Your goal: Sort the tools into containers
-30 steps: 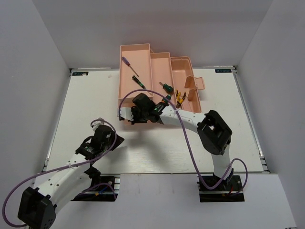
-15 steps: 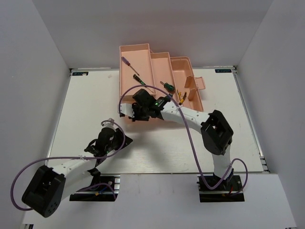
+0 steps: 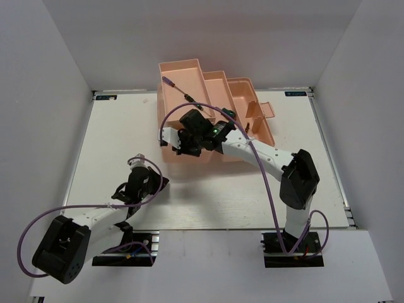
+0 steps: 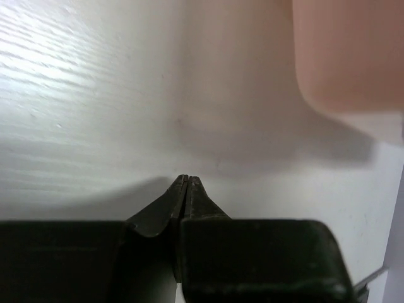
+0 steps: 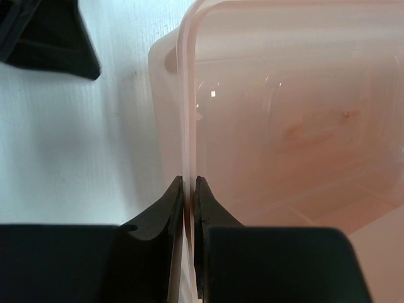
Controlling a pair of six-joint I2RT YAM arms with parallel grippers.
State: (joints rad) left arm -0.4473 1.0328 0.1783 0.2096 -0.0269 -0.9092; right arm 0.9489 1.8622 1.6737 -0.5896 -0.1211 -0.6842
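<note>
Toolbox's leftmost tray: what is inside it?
A purple-handled screwdriver and a black-green screwdriver lie across its middle. The right gripper, pinching the tray rim, hides the near part from above; its wrist view shows bare pink plastic.

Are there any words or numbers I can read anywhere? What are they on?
Nothing can be read.
The far-left small sticker on the white table: too small to read.
The far-right small sticker: too small to read.
The salmon-pink plastic toolbox: no writing shows.

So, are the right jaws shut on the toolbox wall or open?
Shut on it. In the right wrist view the jaws pinch the toolbox rim from both sides, only the thin pink wall between them.
</note>
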